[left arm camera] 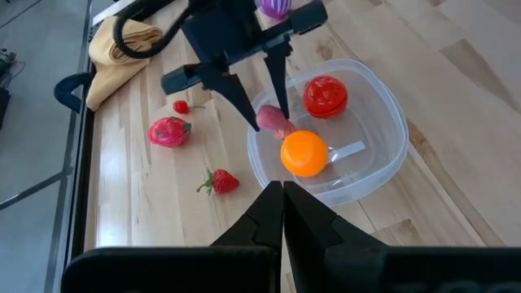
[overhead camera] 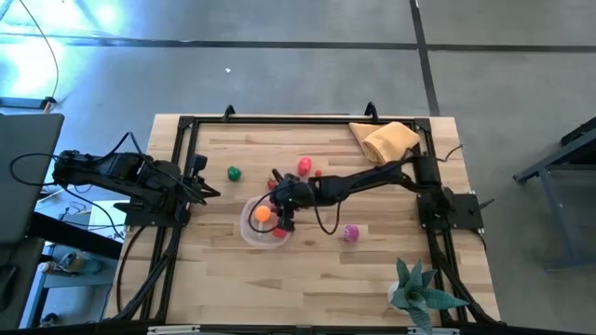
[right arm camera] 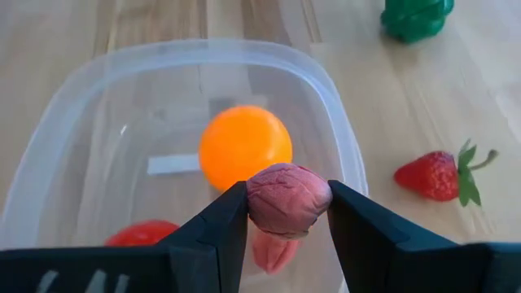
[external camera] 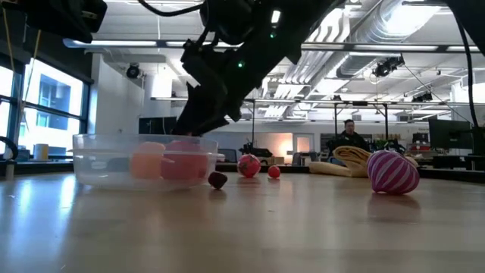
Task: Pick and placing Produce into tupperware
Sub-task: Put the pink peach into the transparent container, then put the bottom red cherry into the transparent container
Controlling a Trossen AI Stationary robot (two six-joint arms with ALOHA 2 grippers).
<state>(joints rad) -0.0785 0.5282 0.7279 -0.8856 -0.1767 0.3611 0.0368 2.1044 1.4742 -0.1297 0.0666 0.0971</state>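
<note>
The tupperware (overhead camera: pixel 247 229) is a clear round container left of the table's middle. It holds an orange ball (right arm camera: pixel 244 146), a red tomato (left arm camera: pixel 326 95) and a pink piece (right arm camera: pixel 273 251). My right gripper (overhead camera: pixel 282 212) reaches in from the table's right and is shut on a small pinkish-brown fruit (right arm camera: pixel 288 199) over the container's right part. My left gripper (left arm camera: pixel 282 195) is shut and empty at the table's left edge (overhead camera: pixel 200 184). A strawberry (right arm camera: pixel 440 175), a green pepper (overhead camera: pixel 233 173), a red-pink fruit (overhead camera: pixel 304 167) and a purple striped fruit (overhead camera: pixel 350 233) lie on the table. My right gripper pinches the pinkish-brown fruit by its two opposite sides (right arm camera: pixel 257 202) between its two fingers. The fingers slant down from the table's right. The fruit is lifted clear, inside the tupperware's rim (right arm camera: pixel 342 138) and above the pink piece.
A tan cloth (overhead camera: pixel 386 140) lies at the far right corner and a teal spiky plant (overhead camera: pixel 419 290) stands at the near right. A small red cherry (left arm camera: pixel 181 107) lies beyond the strawberry. A black frame rail (overhead camera: pixel 307 118) runs round the table.
</note>
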